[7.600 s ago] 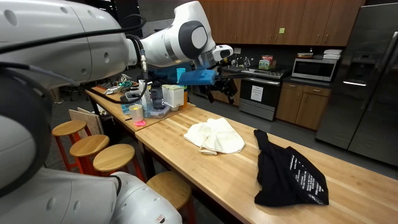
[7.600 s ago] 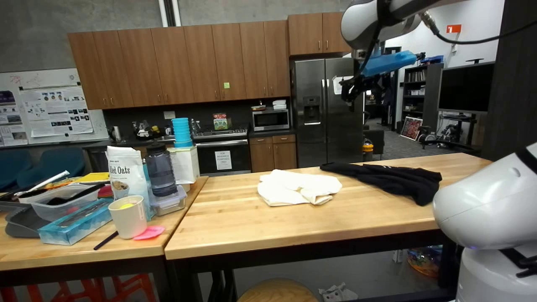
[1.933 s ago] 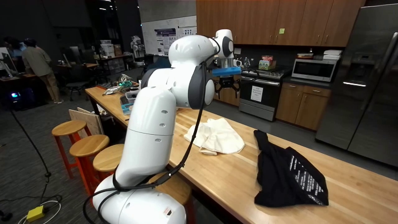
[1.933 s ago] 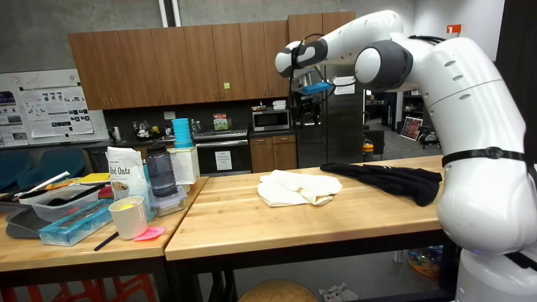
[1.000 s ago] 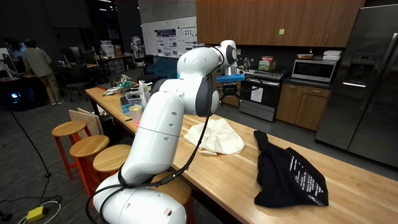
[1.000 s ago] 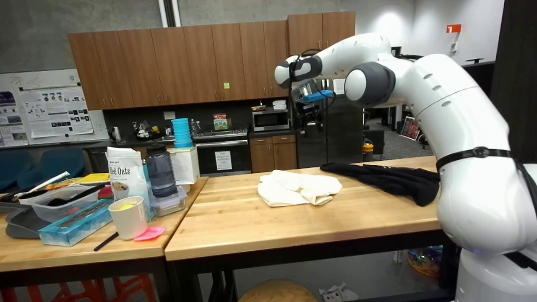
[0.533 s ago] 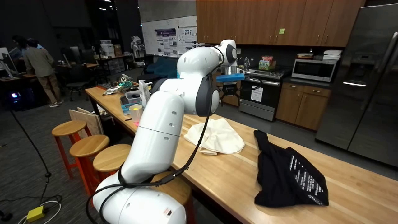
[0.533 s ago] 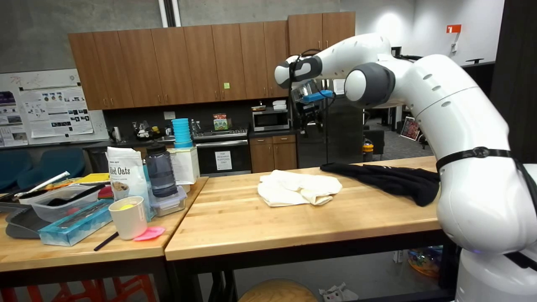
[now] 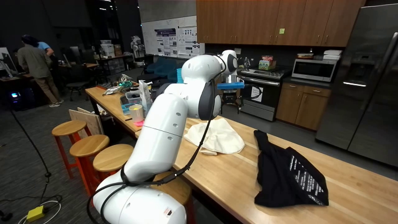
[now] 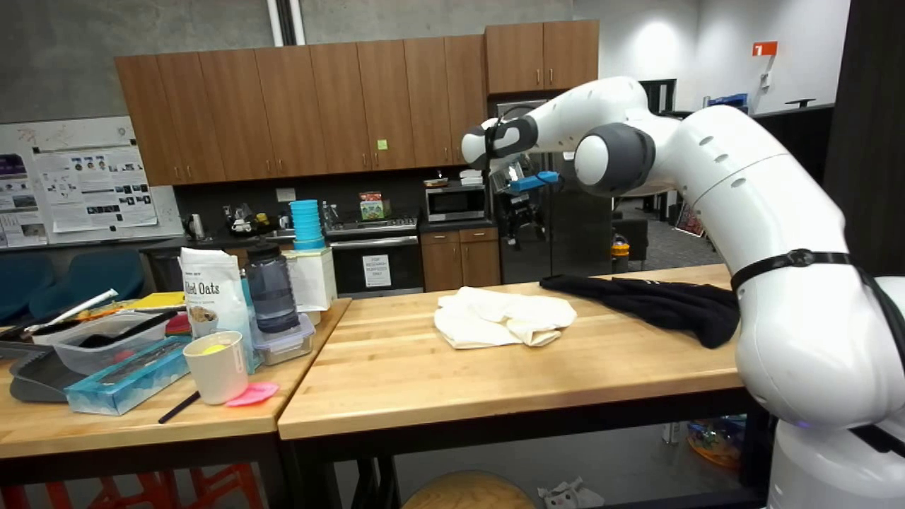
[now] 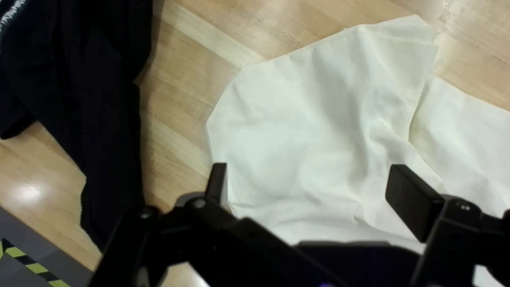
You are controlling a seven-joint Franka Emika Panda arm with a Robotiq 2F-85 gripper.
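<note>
cream cloth lies crumpled and partly folded over itself on the wooden table, toward the end where the second table adjoins it. above the wooden table, the gripper points down toward the cloth; its two black fingers are spread well apart, and in the wrist view the cloth shows through the gap between them. in both exterior views the fingers hang above the wooden table, apart from the cloth. a bright blue block sits at the wrist, over the fingers. the white robot arm rises beside one long side of the wooden table and reaches over it. on the wooden table too, farther from its joined end than the cloth, lies a rumpled black garment with white print; a strip of the table's wood shows between the two. a round wooden stool stands by the same long side of the wooden table as the arm. just past the wooden table's joined end, on the second table, a pale mug stands just beside a flat pink thing, with an oats bag, a dark bottle and a stack of blue cups near them. beyond the opposite long side of the wooden table, well apart from it, are an oven, a microwave and a dark fridge.
</note>
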